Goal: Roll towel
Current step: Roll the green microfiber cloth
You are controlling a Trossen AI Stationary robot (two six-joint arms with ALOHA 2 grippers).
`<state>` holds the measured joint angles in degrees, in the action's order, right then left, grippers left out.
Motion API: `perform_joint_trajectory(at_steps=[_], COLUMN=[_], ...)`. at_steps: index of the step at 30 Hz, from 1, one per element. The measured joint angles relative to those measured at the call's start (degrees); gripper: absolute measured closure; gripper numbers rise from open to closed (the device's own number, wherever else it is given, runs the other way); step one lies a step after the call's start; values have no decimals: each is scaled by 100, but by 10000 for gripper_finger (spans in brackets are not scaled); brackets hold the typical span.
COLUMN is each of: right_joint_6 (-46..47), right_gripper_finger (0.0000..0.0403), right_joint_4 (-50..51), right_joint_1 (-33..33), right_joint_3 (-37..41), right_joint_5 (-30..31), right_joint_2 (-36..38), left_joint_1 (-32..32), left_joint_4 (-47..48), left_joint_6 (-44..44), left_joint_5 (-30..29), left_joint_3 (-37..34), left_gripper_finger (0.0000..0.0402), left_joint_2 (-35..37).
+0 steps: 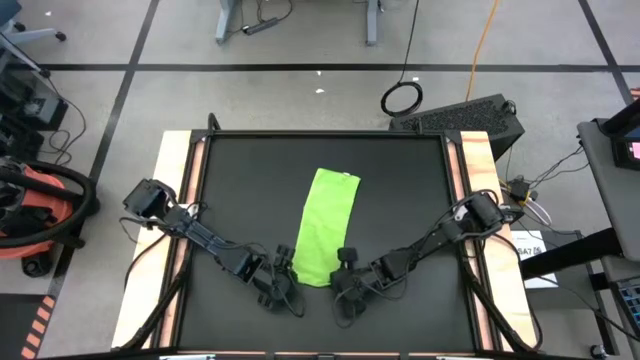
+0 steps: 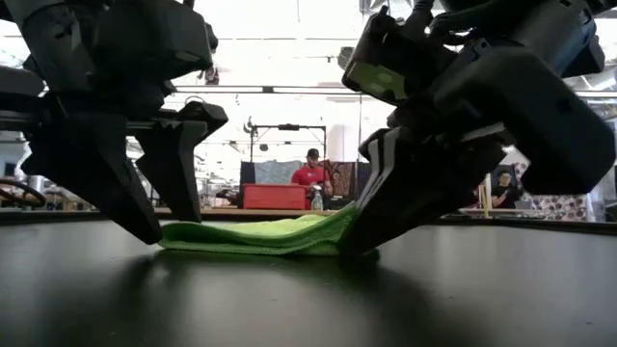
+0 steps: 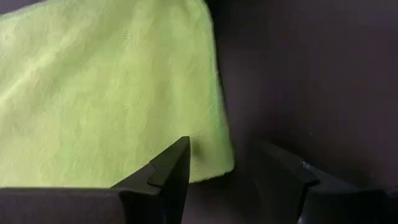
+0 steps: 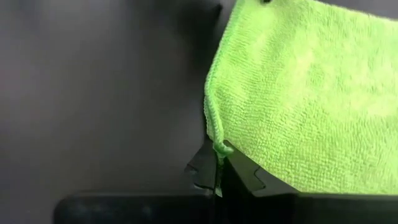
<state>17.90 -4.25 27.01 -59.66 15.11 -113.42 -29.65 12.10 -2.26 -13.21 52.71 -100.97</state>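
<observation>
1. Lime-green terry is what you are working with: the towel (image 1: 326, 228) lies flat as a long strip near the middle of the black table (image 1: 400, 190), its near short end between your two arms.
2. Expect it to handle as soft, light and limp. It should bend anywhere and hold no shape, so a roll will likely slacken unless you keep it tucked. The looped pile looks grippy rather than slippery, and nothing about it is fragile.
3. Your right gripper (image 4: 219, 177) is closed on the near corner of the towel, the hem pinched and bunched between its fingertips; from the low camera that corner lifts slightly off the table.
4. Your left gripper (image 3: 221, 171) stands part open at the other near corner, one fingertip over the cloth, the other over bare table. It holds nothing yet.
5. Take hold at those two near corners along the hem, where the doubled edge gives the firmest bite, and keep both at an even height so the roll starts straight.
6. No brand, label or readable writing shows on the towel or table.
</observation>
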Motion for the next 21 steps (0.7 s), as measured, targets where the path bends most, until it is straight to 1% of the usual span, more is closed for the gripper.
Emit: perform_joint_trajectory(at_steps=[5,11,14,17,19,21], right_joint_6=[372,1064,1483,1712,1746,1772], right_gripper_finger=[402,402,402,403,403,403], right_joint_4=[75,4,-109,-170,-193,-429], right_joint_1=[20,77,181,389,527,638], right_joint_3=[14,47,172,293,434,600], right_joint_5=[-487,-672,-569,-245,34,252], right_joint_2=[124,128,201,289,420,568], left_joint_1=[2,-4,-24,-48,-79,-100], left_joint_4=[19,-28,-416,-749,-878,-1059], left_joint_6=[4,-38,-205,-469,-494,-486], left_joint_5=[6,122,99,-28,-125,-200], left_joint_3=[0,-2,-131,-262,-269,-291], left_gripper_finger=[231,231,231,231,231,231], left_joint_2=[0,-34,-37,-37,-33,-33])
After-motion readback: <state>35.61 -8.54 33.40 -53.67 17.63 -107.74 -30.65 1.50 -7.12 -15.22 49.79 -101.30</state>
